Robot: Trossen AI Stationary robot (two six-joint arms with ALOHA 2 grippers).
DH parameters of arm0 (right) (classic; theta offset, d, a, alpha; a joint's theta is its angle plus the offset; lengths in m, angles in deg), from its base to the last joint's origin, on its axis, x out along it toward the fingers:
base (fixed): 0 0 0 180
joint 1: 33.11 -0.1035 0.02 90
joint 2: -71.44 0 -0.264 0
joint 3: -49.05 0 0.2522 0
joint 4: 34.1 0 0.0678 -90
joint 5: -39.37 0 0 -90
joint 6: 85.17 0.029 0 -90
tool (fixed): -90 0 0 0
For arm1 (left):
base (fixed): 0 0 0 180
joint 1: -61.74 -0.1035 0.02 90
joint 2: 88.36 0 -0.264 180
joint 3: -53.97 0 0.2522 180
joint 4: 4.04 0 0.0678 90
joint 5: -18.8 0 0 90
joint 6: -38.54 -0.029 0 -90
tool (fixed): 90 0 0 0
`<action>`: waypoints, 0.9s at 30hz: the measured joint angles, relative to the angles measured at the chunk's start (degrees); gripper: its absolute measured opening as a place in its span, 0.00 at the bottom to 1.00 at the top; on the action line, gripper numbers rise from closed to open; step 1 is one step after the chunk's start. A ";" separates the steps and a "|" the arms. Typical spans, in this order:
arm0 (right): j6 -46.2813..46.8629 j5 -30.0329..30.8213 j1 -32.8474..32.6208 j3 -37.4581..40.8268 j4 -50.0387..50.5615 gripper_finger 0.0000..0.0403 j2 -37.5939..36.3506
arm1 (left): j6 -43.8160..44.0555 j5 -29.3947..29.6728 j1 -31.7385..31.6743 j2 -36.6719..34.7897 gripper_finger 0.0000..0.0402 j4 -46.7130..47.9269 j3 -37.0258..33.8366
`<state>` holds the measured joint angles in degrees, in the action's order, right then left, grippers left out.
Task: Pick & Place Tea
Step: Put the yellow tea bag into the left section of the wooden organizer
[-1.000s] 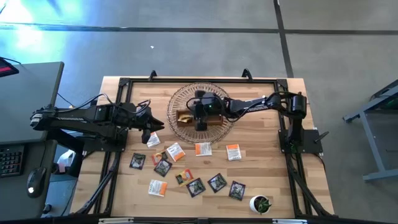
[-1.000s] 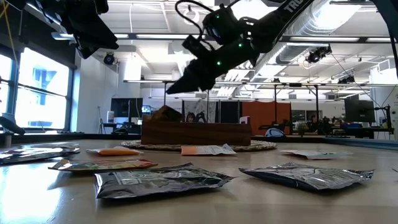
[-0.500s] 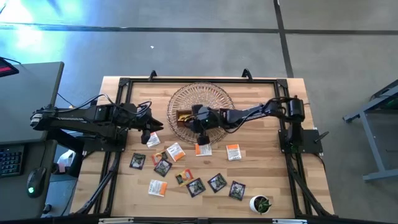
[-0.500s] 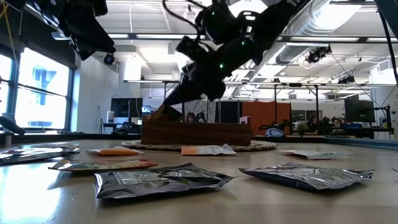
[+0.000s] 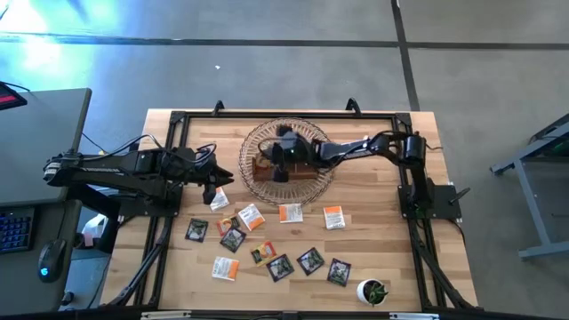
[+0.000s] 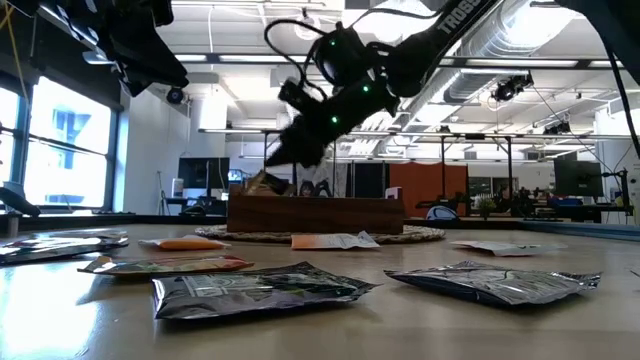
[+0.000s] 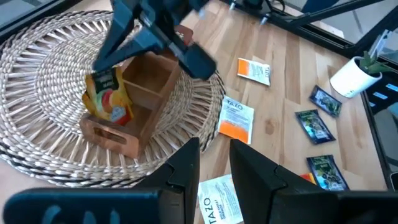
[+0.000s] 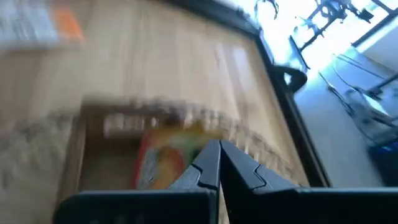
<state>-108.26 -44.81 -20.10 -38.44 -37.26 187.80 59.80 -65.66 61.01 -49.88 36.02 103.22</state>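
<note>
Wooden bench [image 5: 373,231] carried woven mat, tray [image 7: 134,106] on it. One yellow-red sachet [image 7: 107,99] stood in tray end compartment, directly beneath right end effector [image 5: 276,172], fingers together, empty. Remaining sachets [image 5: 291,213] lay scattered, unplaced. Left end effector [image 5: 213,194] waited beside mat, fingers apart, empty.

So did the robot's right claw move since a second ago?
Yes. In the low view the right gripper has sunk a little toward the left end of the brown wooden tray; earlier it hung slightly higher. It is shut now.
</note>
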 joint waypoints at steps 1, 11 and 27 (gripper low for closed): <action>1.23 -1.87 0.25 -0.44 -0.03 0.00 0.03 | 0.00 0.03 0.00 0.00 0.22 0.00 0.00; -0.10 -2.56 -2.39 -0.38 1.19 0.00 -1.53 | -1.53 0.19 0.00 0.00 0.22 0.01 0.00; 3.49 13.43 -7.80 -0.40 10.38 0.00 -4.50 | -0.23 2.25 0.00 4.56 0.22 1.19 -0.02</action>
<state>-104.77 -31.39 -27.91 -38.84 -26.88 183.29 59.57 -63.41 61.01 -45.32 37.21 103.20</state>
